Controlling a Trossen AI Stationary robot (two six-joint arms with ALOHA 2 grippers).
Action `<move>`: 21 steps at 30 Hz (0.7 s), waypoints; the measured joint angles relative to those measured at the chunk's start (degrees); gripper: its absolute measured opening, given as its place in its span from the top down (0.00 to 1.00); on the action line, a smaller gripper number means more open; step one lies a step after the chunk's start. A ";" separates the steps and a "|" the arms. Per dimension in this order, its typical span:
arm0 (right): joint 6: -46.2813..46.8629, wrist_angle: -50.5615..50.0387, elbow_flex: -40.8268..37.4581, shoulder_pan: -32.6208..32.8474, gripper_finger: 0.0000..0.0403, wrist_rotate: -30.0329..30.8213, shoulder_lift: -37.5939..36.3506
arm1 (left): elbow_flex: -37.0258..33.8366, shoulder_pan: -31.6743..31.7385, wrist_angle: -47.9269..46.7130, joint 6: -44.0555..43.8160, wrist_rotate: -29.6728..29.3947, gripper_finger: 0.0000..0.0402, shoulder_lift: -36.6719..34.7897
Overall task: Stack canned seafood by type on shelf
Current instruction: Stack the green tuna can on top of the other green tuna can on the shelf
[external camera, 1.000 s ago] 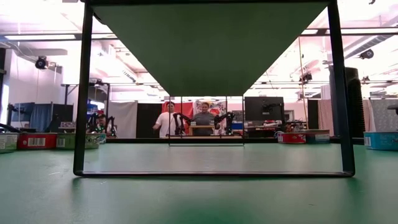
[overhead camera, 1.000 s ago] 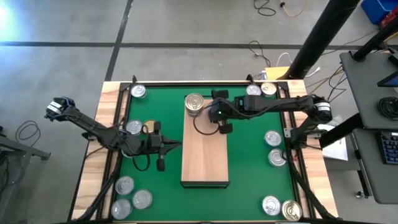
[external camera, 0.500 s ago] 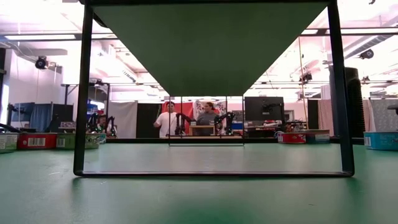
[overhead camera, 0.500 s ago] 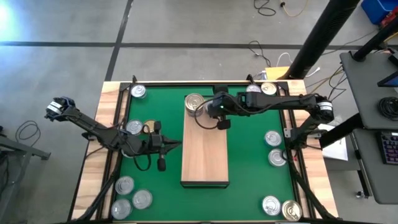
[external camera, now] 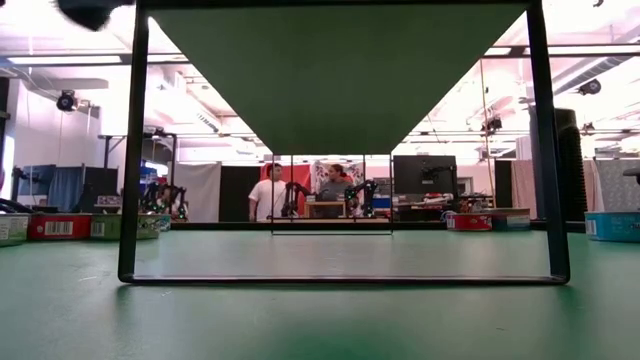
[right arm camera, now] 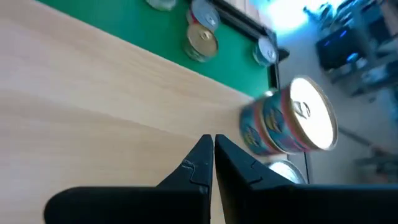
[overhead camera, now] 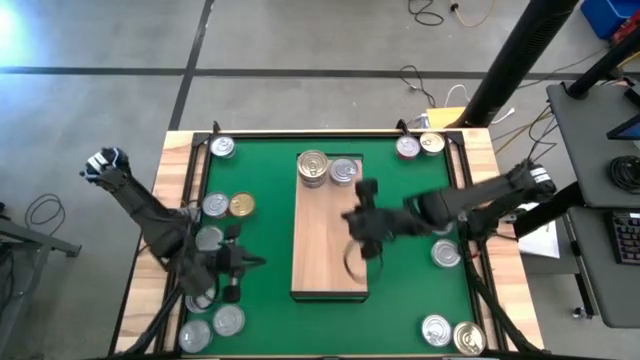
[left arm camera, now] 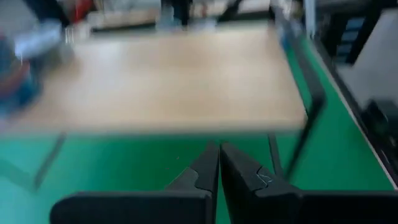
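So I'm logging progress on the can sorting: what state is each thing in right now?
Shelf: flat on the green mat, mostly bare.
Two cans on shelf: upright, side by side at the far end.
Gold-topped can: upright on the mat, not shelved.
Left gripper: fingers shut, empty.
Right gripper: fingers shut, empty, over the shelf.

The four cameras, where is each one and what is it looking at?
High view: above the table, looking straight down on the shelf, cans and both arms.
Low view: at tabletop height, looking under the shelf into the room; hardly any arm shows.
Left wrist view: behind the shut left gripper, facing the shelf's edge.
Right wrist view: behind the shut right gripper, over the shelf board, facing a gold-topped can.
All four share the shelf.
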 joint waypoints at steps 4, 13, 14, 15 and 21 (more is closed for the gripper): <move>3.24 0.69 -0.04 8.27 0.98 7.54 1.72 | 4.50 -2.20 -27.72 -28.75 -1.86 1.00 1.29; 14.41 0.62 -0.07 17.96 0.98 13.46 6.05 | -0.15 13.90 -44.92 -47.11 6.87 1.00 0.49; 15.73 0.38 -0.07 18.67 0.98 13.49 6.41 | -1.17 17.45 -44.35 -45.65 8.97 1.00 0.41; 16.69 0.40 -0.07 19.26 0.98 13.51 6.64 | -2.21 21.09 -43.30 -43.09 11.06 1.00 0.46; 20.95 -0.21 -0.07 22.43 0.98 13.50 7.07 | -8.02 42.58 -30.92 -25.17 18.37 1.00 0.71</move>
